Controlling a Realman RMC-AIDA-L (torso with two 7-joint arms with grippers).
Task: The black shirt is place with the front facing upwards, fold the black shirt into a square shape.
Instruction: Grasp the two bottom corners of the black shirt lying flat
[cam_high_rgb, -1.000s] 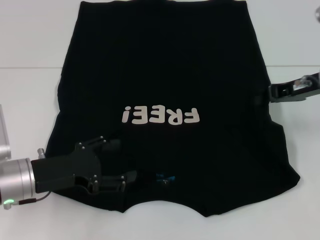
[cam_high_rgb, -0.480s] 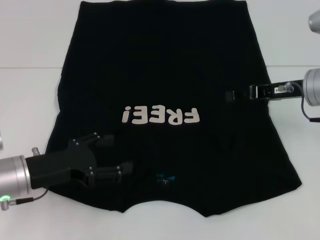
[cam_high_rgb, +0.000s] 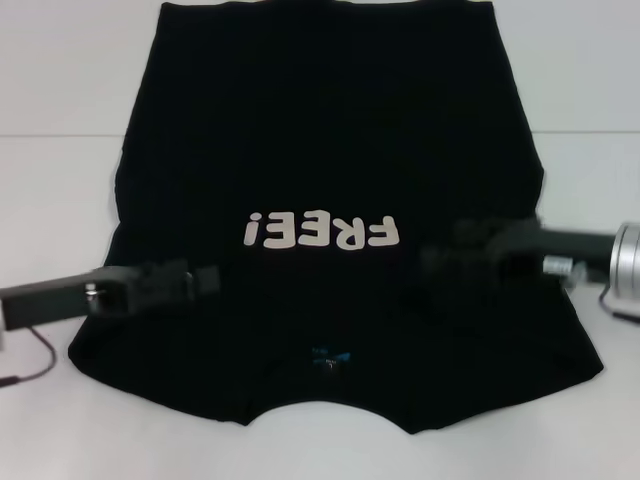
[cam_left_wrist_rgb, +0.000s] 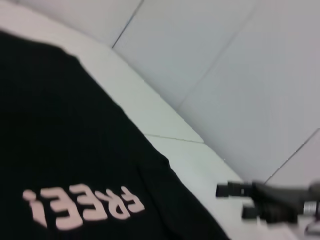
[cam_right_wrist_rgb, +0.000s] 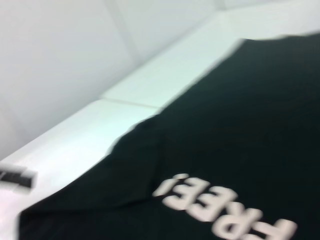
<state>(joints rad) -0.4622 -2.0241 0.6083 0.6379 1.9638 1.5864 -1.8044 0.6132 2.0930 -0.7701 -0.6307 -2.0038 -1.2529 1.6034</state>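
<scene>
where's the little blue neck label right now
In the head view the blue neck label sits on the black shirt near its closest edge, below the "FREE!" lettering, between both grippers.

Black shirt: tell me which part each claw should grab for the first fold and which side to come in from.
The black shirt lies flat, lettering up, collar label nearest the robot. Probably best to pinch the shoulder and sleeve edges near the collar, where loose edges meet the white table. The left claw should come from the shirt's left edge, the right claw from its right, low and level.

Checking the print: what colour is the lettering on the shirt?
Off-white lettering on the black shirt; head view shows it best.
</scene>
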